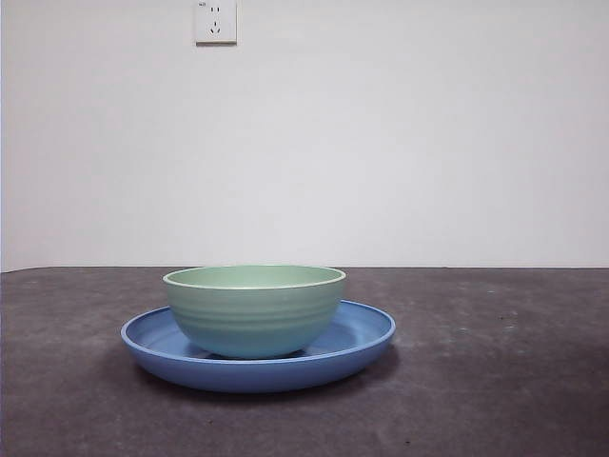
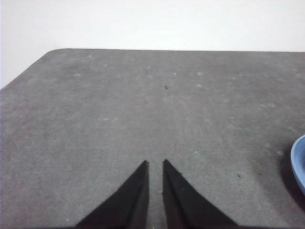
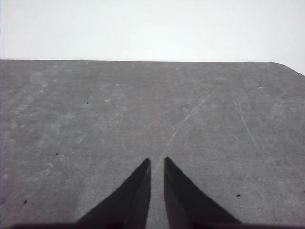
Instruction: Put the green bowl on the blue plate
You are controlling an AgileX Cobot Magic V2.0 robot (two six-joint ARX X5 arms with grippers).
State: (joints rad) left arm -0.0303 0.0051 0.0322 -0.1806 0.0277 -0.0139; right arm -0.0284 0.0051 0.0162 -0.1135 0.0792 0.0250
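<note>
The green bowl point(image 1: 254, 309) stands upright on the blue plate point(image 1: 362, 335) in the middle of the table in the front view. No gripper shows in the front view. My left gripper point(image 2: 155, 163) is shut and empty over bare table, with only the plate's rim point(image 2: 299, 162) at the picture's side edge. My right gripper point(image 3: 157, 160) is shut and empty over bare table; neither bowl nor plate shows in its view.
The dark grey table point(image 1: 495, 362) runs back to a white wall with a socket point(image 1: 215, 21). Rounded table corners show in both wrist views point(image 2: 57, 51) point(image 3: 286, 67).
</note>
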